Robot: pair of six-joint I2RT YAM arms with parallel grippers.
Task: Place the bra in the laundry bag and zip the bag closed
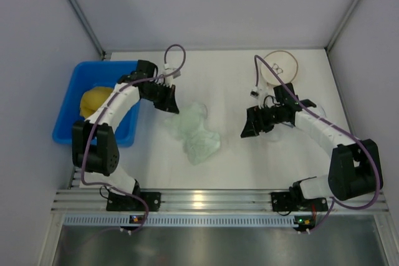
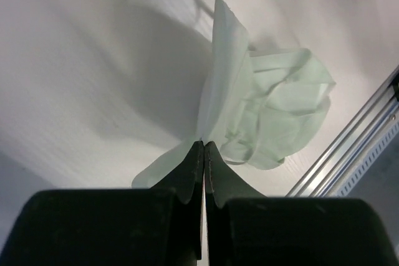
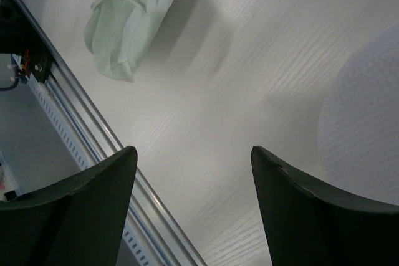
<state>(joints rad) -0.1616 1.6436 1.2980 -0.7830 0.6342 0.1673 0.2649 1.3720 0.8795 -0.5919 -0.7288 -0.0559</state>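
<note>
The pale mint-green bra [image 1: 198, 134] hangs crumpled over the white table left of centre. My left gripper [image 1: 173, 106] is shut on one edge of it; in the left wrist view the closed fingertips [image 2: 204, 145] pinch a fabric band, and the rest of the bra [image 2: 274, 110] hangs beyond them. My right gripper [image 1: 248, 123] is open and empty above bare table, as the right wrist view [image 3: 193, 154] shows. The laundry bag [image 3: 368, 129], white mesh, lies just right of it and shows only faintly under the right arm [image 1: 282, 133]. The bra also shows in the right wrist view [image 3: 128, 20].
A blue bin [image 1: 72, 107] with a yellow cloth lump [image 1: 93, 101] stands at the left edge. A white disc with a tan rim [image 1: 280, 66] lies at the back right. An aluminium rail [image 1: 199, 200] runs along the table's near edge.
</note>
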